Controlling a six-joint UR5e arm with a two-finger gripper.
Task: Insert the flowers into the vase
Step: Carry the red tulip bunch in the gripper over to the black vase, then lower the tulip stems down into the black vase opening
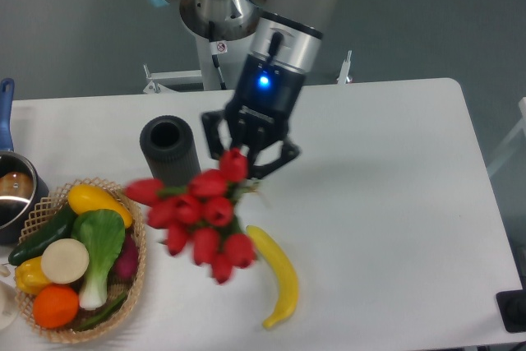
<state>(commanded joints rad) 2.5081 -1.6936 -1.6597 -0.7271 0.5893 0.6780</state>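
Camera view from the front shows us the arm reaching down over the middle of the white bench (pixel 394 203), its hand (pixel 249 156) pinching the flowers (pixel 200 211) at the stem end. We see the black fingers (pixel 215 139) pressed in around the top of the bunch, with a blue light glowing on the wrist just above them. The red tulip buds hang below the hand and fan out to the left and downward, clear of the bench as far as we can judge; they are blurred, so we cannot count them or make out the stems clearly.

The vase (pixel 170 158) stands upright on the bench just left of the hand, its round mouth open and facing up. The leftmost buds overlap its lower part in our view, and the bunch sits lower in the picture than the mouth, not in it.

A banana (pixel 278 279) lies on the bench below and to the right of the flowers, its upper tip near the lowest buds. At the left edge we see a woven basket (pixel 138 265) holding vegetables and fruit, among them a yellow pepper, a green leafy piece, a white round slice and an orange. Behind it, a blue-handled metal pot (pixel 11 189) is partly cut off by the frame.
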